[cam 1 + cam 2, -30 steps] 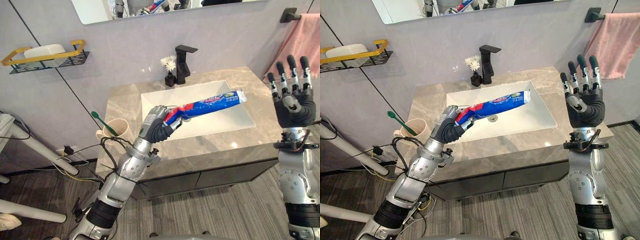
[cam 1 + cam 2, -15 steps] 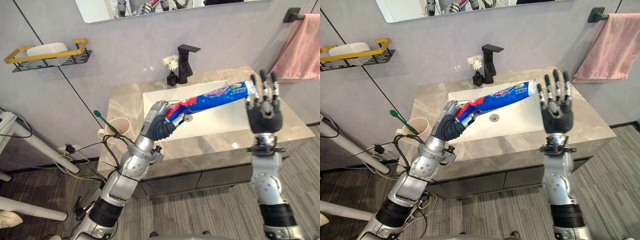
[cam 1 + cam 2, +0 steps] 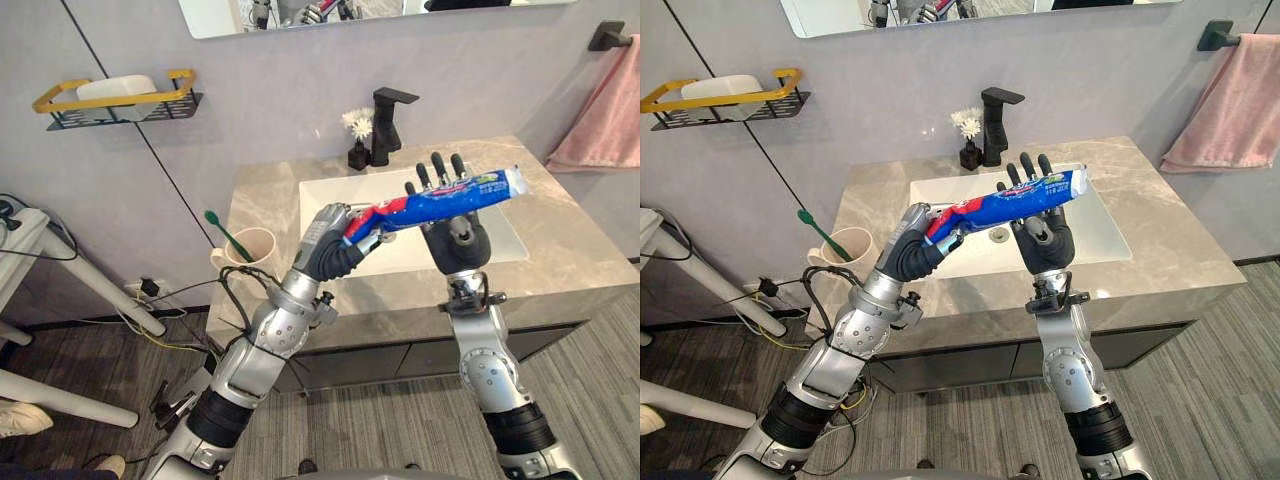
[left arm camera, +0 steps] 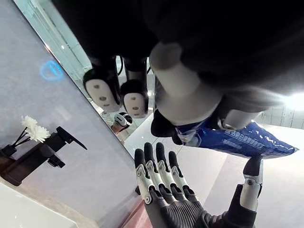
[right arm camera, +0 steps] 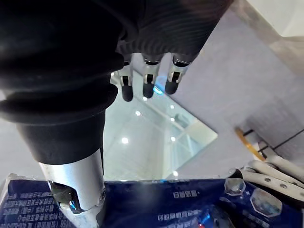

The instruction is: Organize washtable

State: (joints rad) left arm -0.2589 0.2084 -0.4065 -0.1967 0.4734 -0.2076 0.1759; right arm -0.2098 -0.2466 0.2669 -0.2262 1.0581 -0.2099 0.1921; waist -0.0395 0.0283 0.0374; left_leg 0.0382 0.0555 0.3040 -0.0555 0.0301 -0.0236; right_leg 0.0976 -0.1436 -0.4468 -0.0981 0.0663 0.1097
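The left hand is curled round the cap end of the toothpaste tube, holding it slanted in the air over the sink of the counter. The right hand stands upright at the tube's far side, fingers straight and spread, gripping nothing — whether it touches the tube is unclear.

Silver-grey arms; left hand, right hand: dark ribbed covers, dark-tipped silver fingers.
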